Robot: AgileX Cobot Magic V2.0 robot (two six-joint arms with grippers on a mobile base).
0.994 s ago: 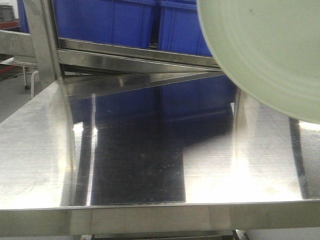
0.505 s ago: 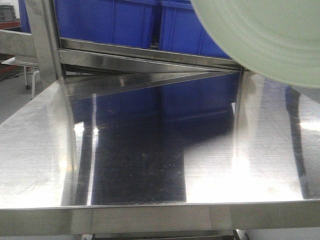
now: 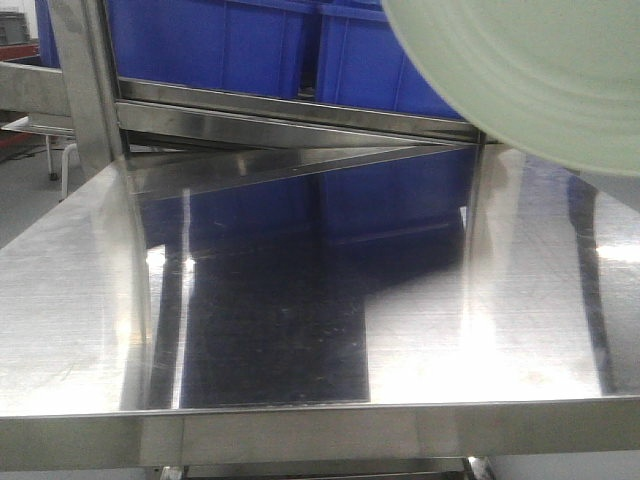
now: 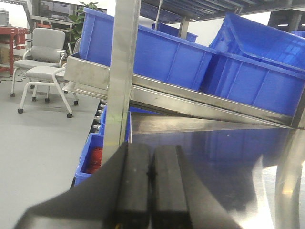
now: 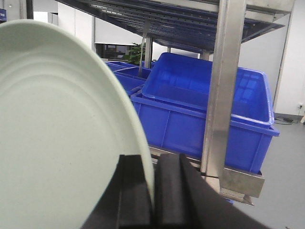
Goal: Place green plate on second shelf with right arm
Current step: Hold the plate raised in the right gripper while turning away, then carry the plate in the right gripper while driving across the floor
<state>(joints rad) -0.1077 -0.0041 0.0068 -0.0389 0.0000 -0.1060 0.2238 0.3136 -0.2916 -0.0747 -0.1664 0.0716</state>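
Observation:
The green plate (image 3: 540, 70) hangs tilted in the upper right of the front view, its ringed underside toward the camera, above the steel table (image 3: 80, 300). It overlaps the blue bins on the shelf (image 3: 300, 105) behind. In the right wrist view the plate (image 5: 57, 133) fills the left half, and my right gripper (image 5: 153, 160) is shut on its rim, one finger on each face. My left gripper (image 4: 151, 148) is shut with nothing in it, low over the table near an upright post (image 4: 121, 81).
Two blue bins (image 3: 250, 45) stand on the sloping shelf at the back; the same bins (image 4: 190, 57) show in the left wrist view. A steel upright (image 5: 224, 86) rises well left of the plate. Office chairs (image 4: 45, 62) stand far left on the floor.
The plate tilted a little over the last second, then barely moved in the last half second.

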